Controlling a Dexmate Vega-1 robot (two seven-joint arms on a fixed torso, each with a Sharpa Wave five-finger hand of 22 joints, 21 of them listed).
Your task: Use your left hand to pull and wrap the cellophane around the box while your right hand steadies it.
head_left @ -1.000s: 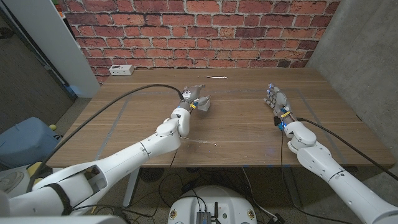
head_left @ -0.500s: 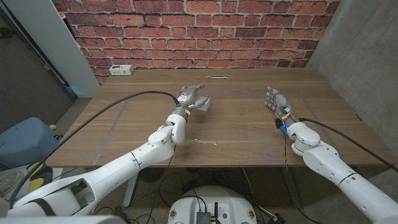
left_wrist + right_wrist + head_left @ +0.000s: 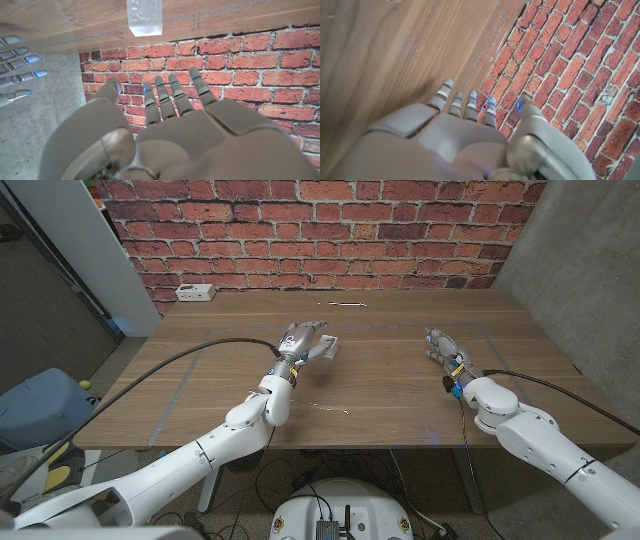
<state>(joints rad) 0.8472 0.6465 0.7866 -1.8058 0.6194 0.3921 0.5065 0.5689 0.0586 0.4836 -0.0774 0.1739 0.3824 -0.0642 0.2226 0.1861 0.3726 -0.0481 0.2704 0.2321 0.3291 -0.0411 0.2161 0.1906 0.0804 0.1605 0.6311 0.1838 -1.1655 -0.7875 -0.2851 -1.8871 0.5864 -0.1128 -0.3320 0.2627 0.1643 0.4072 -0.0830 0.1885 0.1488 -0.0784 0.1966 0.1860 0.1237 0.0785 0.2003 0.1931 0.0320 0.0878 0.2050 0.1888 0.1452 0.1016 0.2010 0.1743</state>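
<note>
Left hand (image 3: 308,345) above the left middle of the wooden table (image 3: 380,395): open, fingers spread, nothing held. Seen in the left wrist view (image 3: 175,135) with the fingers (image 3: 162,97) reaching toward the far edge and touching nothing.

Close by these fingers, a small clear box (image 3: 145,17) lying on the wood near the middle of the table. Appears in the head view as a small pale block right by the left hand. Cannot tell whether cellophane is around it. Hardly any gap between hand and box.

Right hand (image 3: 445,345) over the right half of the table: also open, fingers straight and nearly side by side, holding nothing. Above the wood, not touching it. Seen also in the right wrist view (image 3: 455,135), pointed at the far edge, and from the side in the left wrist view (image 3: 17,60). Wide bare wood between the two hands.

Beyond the far edge, directly a red brick wall (image 3: 400,230), but ample bare wood behind the box. At the right side a grey concrete wall (image 3: 580,250), near the table's right edge. At the far left corner a white power strip (image 3: 195,292), well apart from both hands.
</note>
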